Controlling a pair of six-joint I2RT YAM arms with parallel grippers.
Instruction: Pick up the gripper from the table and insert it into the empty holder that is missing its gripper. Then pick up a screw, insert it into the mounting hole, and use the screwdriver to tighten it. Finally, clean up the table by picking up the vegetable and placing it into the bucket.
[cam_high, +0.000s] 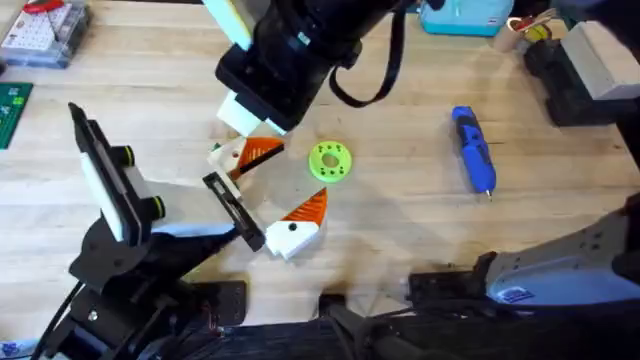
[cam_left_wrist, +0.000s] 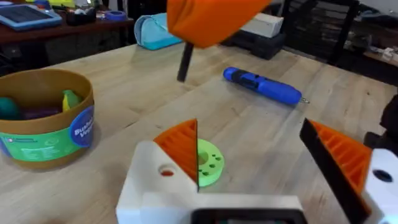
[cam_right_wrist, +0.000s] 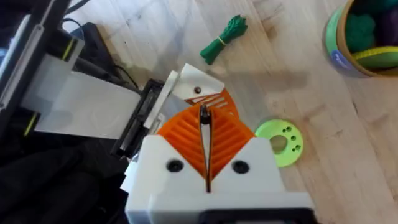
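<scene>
The screwdriver (cam_high: 474, 150) is seen lying flat on the counter (cam_high: 400, 230), well apart from both arms. Its body is blue and pen-shaped, with a darker blue section at the blunt far end and a thin metal bit at the tapered near end. In the left wrist view the screwdriver (cam_left_wrist: 264, 85) is shown unheld, beyond the green disc (cam_left_wrist: 208, 163).

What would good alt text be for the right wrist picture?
A white claw with orange ribbed pads pinches a thin screw above a pale wooden table. Nearby lie a green disc, a green leafy vegetable and a bucket of toy produce.
</scene>
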